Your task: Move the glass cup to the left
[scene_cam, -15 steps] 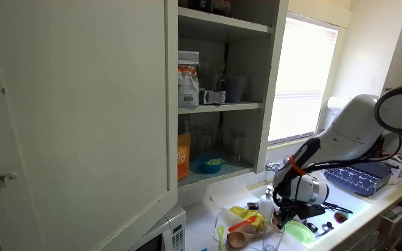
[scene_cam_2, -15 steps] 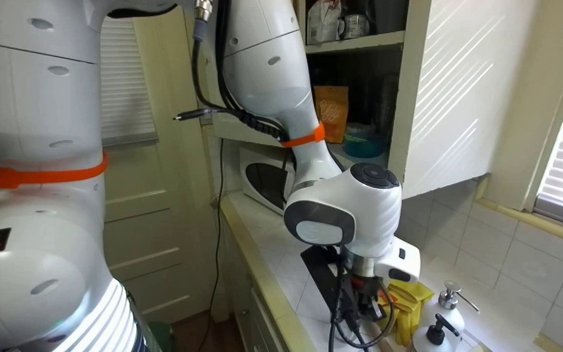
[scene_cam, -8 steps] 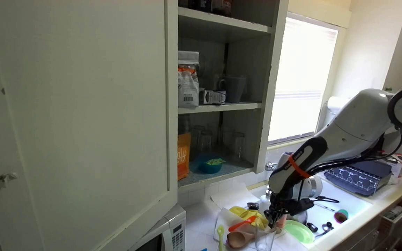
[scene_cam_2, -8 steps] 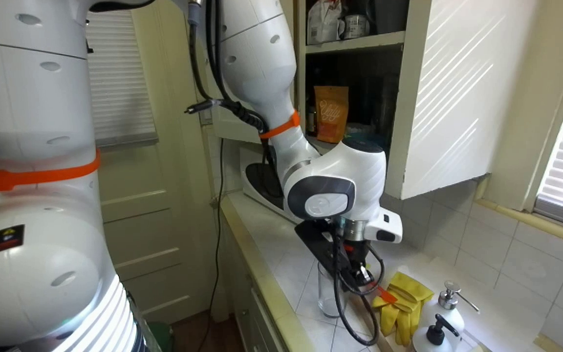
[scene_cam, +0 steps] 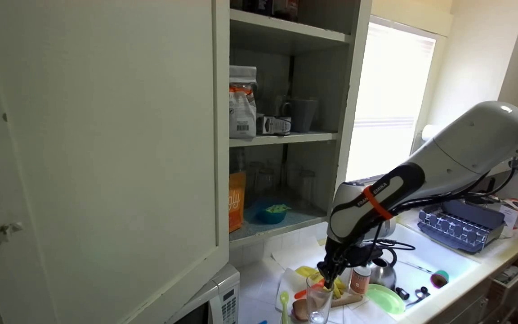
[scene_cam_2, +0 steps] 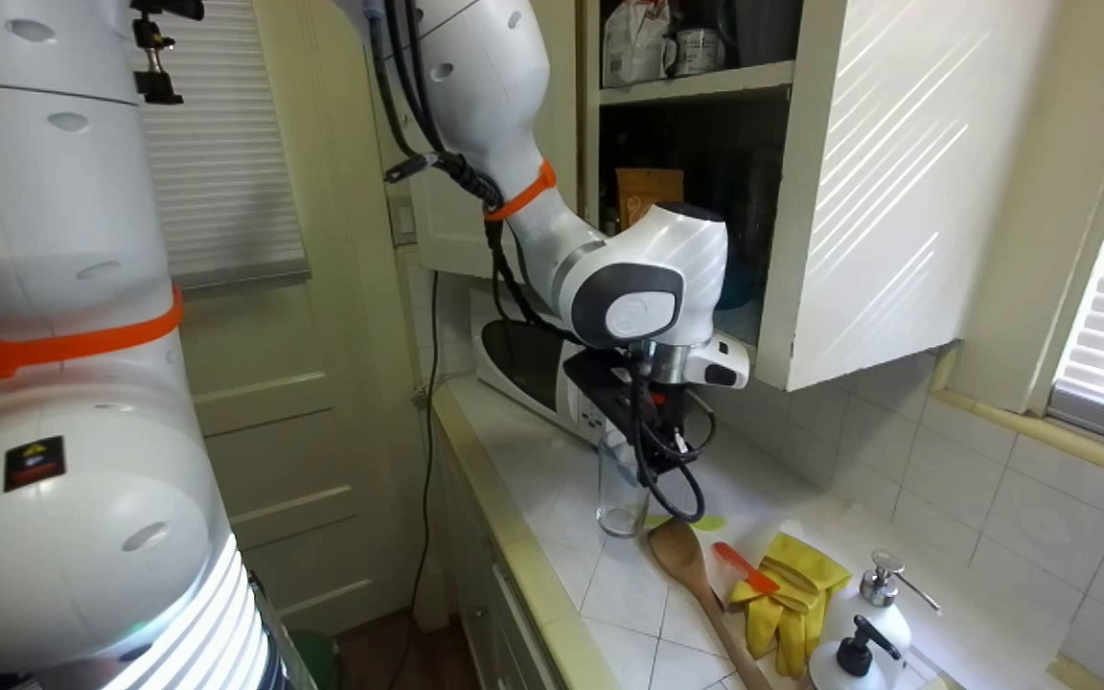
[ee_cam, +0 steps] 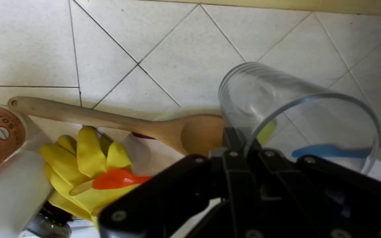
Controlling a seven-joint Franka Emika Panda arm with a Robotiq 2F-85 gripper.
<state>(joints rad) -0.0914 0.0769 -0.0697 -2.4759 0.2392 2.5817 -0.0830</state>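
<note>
The glass cup is clear and see-through, and stands roughly upright at the counter's surface in both exterior views. In the wrist view the cup lies right of centre, its open rim toward the camera. My gripper is shut on the cup's wall at the rim, one finger inside and one outside. The gripper comes down on the cup from above in an exterior view. I cannot tell whether the cup's base touches the counter. The fingertips are partly hidden by cables in an exterior view.
A wooden spoon, yellow gloves and an orange spoon lie beside the cup. The microwave stands farther along the counter. Soap bottles stand near the sink. The open cabinet hangs above.
My gripper and the glass cup have moved together along the counter, toward the microwave and away from the sink. The spoon and gloves have come into clearer view.
</note>
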